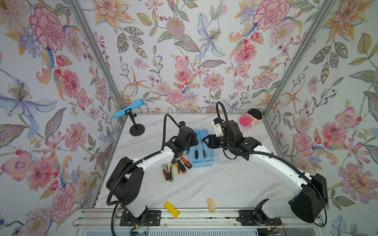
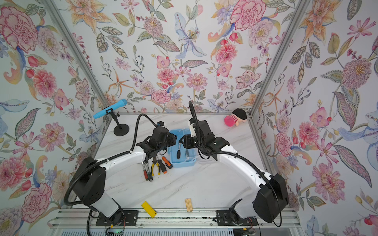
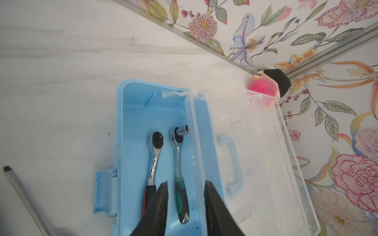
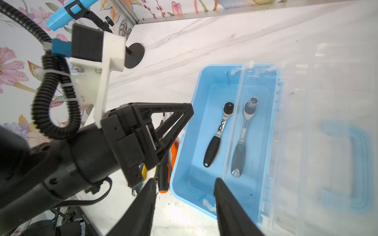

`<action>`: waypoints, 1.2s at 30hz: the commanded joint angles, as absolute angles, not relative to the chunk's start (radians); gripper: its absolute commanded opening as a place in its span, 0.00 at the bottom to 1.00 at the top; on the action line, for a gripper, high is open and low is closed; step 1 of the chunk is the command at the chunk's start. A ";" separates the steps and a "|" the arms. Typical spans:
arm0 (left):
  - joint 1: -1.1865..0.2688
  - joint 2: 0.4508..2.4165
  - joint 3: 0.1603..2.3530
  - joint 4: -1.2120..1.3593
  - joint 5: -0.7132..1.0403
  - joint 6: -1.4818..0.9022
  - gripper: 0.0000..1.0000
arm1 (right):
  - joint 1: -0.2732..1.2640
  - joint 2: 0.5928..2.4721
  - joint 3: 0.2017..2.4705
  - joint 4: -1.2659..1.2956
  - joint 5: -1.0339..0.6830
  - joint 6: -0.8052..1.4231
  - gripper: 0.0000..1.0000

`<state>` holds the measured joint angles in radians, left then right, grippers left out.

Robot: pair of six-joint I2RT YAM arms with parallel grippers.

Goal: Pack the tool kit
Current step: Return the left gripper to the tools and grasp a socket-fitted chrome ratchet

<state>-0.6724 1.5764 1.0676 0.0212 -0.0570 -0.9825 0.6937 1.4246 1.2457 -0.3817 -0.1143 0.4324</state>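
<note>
Two ratchets are laid side by side inside the box, whose clear lid is swung open for loading. Above the box, the left gripper and right gripper are held with jaws partly spread, empty. Pliers and screwdrivers are left just beside the box, not yet packed.

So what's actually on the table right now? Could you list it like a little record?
Box: light-blue box, clear lid swung open
In box: black-handled ratchet, green-handled ratchet
Outside, beside box: yellow-handled pliers, screwdrivers
Left gripper: open, empty, above the box
Right gripper: open, empty
</note>
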 commanded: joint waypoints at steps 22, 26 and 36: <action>-0.599 1.189 0.486 -0.154 -0.296 -1.065 0.36 | 0.906 1.714 1.371 -0.442 -0.142 0.406 0.49; -0.567 1.205 0.450 -0.111 -0.269 -1.060 0.35 | 0.906 1.725 1.376 -0.436 -0.154 0.412 0.49; -0.522 1.260 0.427 -0.053 -0.247 -1.035 0.33 | 0.901 1.742 1.367 -0.421 -0.159 0.427 0.49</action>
<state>-0.5407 1.2381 0.4389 -0.0807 -0.2569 -1.0554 0.9035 1.7218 1.3544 -0.4297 -0.1497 0.4103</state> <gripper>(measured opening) 0.335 0.493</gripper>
